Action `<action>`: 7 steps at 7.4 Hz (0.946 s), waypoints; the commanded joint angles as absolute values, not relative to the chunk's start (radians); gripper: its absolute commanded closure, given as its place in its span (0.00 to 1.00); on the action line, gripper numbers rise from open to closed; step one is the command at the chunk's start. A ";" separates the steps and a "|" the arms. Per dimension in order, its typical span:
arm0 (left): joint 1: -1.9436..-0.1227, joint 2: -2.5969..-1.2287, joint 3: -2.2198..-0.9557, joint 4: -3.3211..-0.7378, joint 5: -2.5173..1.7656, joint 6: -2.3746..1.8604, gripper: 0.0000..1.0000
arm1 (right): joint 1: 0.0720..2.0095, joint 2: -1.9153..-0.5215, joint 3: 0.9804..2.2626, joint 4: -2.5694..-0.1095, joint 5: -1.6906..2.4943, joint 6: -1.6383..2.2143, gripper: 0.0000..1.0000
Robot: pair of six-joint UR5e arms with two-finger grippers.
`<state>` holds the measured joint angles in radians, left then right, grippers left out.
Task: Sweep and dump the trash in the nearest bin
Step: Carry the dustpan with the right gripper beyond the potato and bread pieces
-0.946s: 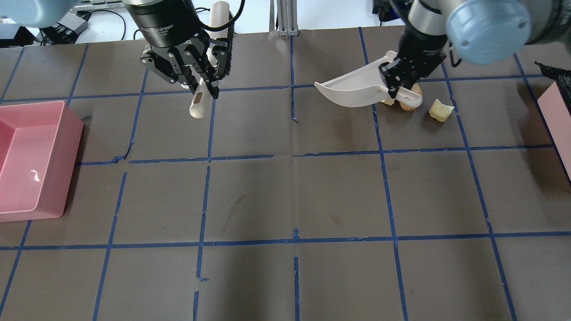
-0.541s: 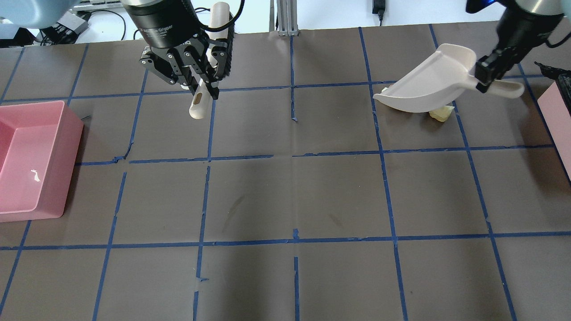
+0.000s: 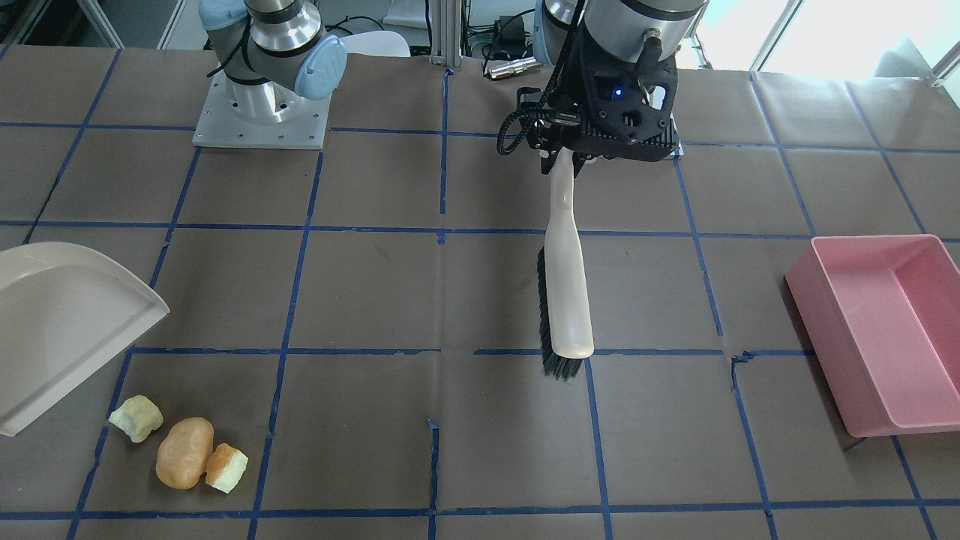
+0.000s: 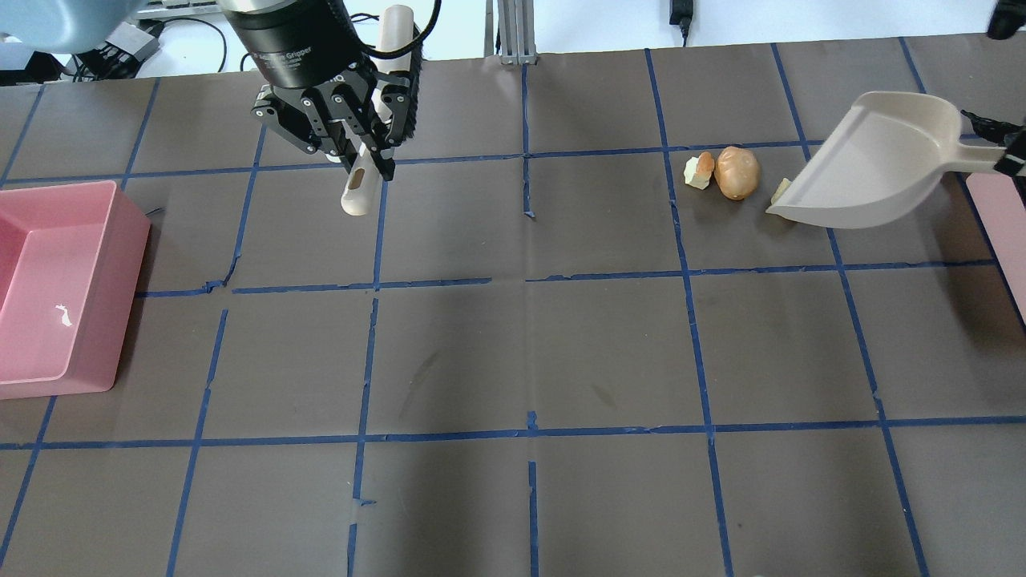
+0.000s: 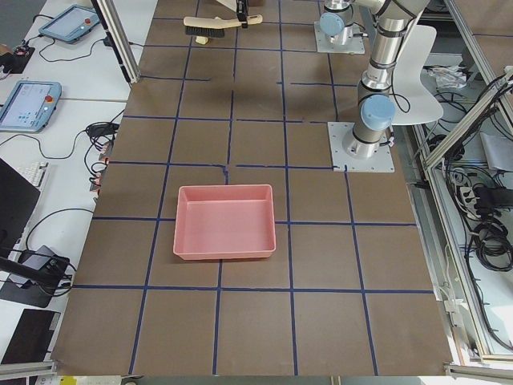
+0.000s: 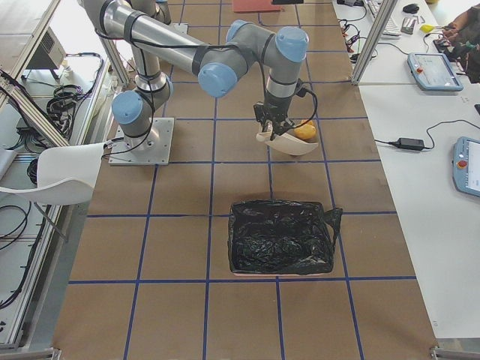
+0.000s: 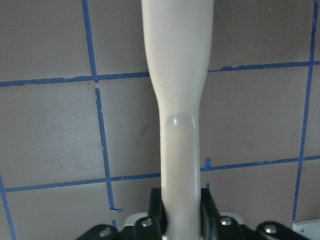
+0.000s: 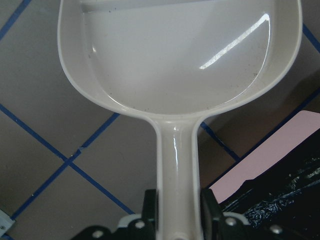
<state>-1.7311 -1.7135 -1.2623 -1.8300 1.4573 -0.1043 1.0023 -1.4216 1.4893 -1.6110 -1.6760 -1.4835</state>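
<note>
We see silver-grey tube arms [image 6: 161, 34] with pale blue round joint caps [image 6: 214, 79], on grey base plates [image 3: 217, 135] dotted with screws. The left gripper [image 4: 369, 167] is black, with white lettering we can't quite read. Its black wrist mount [image 3: 637, 120] shows a blue light [image 3: 616, 94] and a ribbed cable [image 3: 511, 131].

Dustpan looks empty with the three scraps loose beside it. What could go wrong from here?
1. The rounded potato-shaped lump may roll past the dustpan when the brush, now well away from it, sweeps it.
2. The pale chunk nearest the dustpan and the browned chunk could slip under its lip if it is not set flat.
3. The pink bin lies farther off than the black-lined bin; dumping there would be wrong.
</note>
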 commanded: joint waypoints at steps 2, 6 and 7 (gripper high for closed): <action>-1.735 -1.713 -1.264 -1.830 1.457 -0.106 1.00 | 0.919 -1.384 1.490 -1.615 -1.672 -1.744 0.96; -1.735 -1.715 -1.264 -1.830 1.457 -0.110 1.00 | 0.854 -1.298 1.479 -1.719 -1.614 -1.812 0.96; -1.735 -1.715 -1.264 -1.830 1.457 -0.110 1.00 | 0.854 -1.266 1.477 -1.726 -1.612 -1.818 0.96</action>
<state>-1.7348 -1.7148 -1.2639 -1.8300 1.4573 -0.1101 0.8566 -1.3021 1.4788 -1.7001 -1.6262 -1.8107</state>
